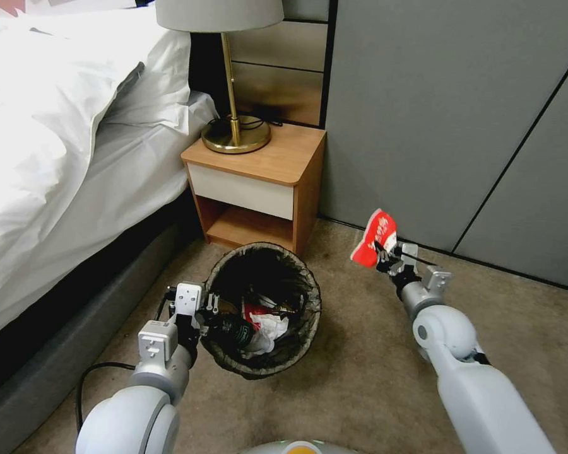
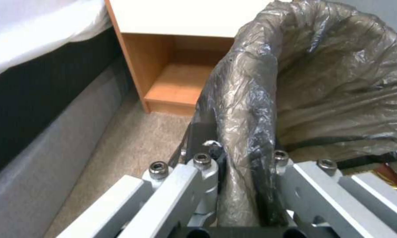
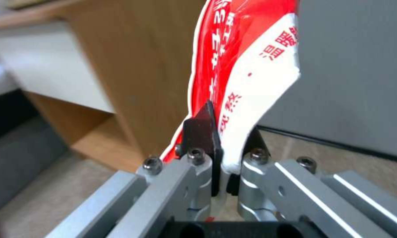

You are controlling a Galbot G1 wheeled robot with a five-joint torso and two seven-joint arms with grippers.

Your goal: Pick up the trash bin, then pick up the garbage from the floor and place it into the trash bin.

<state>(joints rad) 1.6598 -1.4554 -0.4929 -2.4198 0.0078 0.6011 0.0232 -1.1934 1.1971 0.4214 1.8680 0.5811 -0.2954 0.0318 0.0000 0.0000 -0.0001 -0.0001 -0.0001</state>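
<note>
The trash bin, lined with a dark bag, hangs just above the floor in front of the nightstand. My left gripper is shut on its near-left rim; the left wrist view shows the bag-covered rim clamped between the fingers. Inside the bin lie garbage pieces: white tissue, a red wrapper and a dark green bottle. My right gripper is shut on a red-and-white wrapper, held up to the right of the bin. The wrapper stands up from the fingers.
A wooden nightstand with a brass lamp stands just behind the bin. The bed with white linen runs along the left. Grey wall panels close the back right. Bare carpet lies to the front right.
</note>
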